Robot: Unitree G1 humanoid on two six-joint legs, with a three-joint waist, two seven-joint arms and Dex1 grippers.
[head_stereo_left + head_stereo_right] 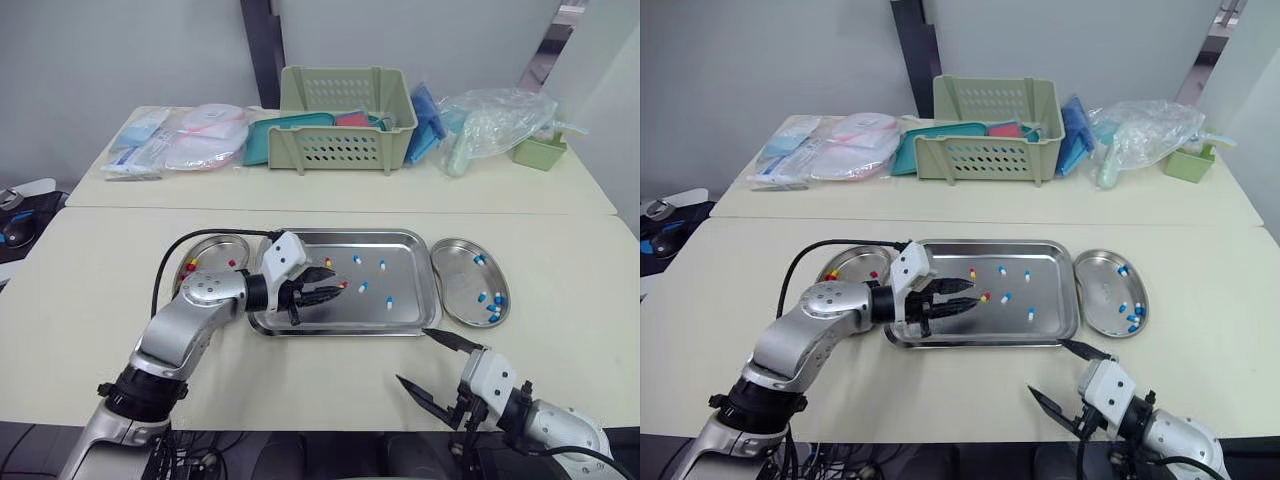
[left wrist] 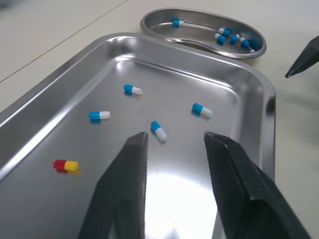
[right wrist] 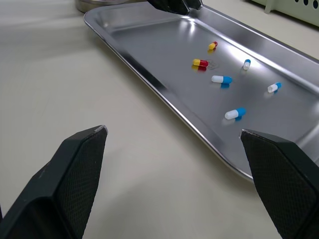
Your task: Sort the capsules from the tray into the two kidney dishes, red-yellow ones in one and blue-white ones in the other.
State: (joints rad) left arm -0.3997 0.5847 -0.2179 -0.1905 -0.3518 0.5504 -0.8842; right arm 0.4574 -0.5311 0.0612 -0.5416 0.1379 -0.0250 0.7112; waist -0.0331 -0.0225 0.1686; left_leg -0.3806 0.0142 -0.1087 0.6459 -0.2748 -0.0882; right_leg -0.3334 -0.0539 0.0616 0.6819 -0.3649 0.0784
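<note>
A steel tray lies mid-table with two red-yellow capsules and several blue-white capsules in it. My left gripper hovers open low over the tray's left part. Its tips stand just short of one red-yellow capsule, and nothing is between its fingers. The left kidney dish holds red-yellow capsules. The right kidney dish holds several blue-white ones. My right gripper is wide open over bare table, in front of the tray's near right corner.
On a second table behind stand a green basket, packets, a plastic bag and a small green tub. A black cable loops beside the left dish.
</note>
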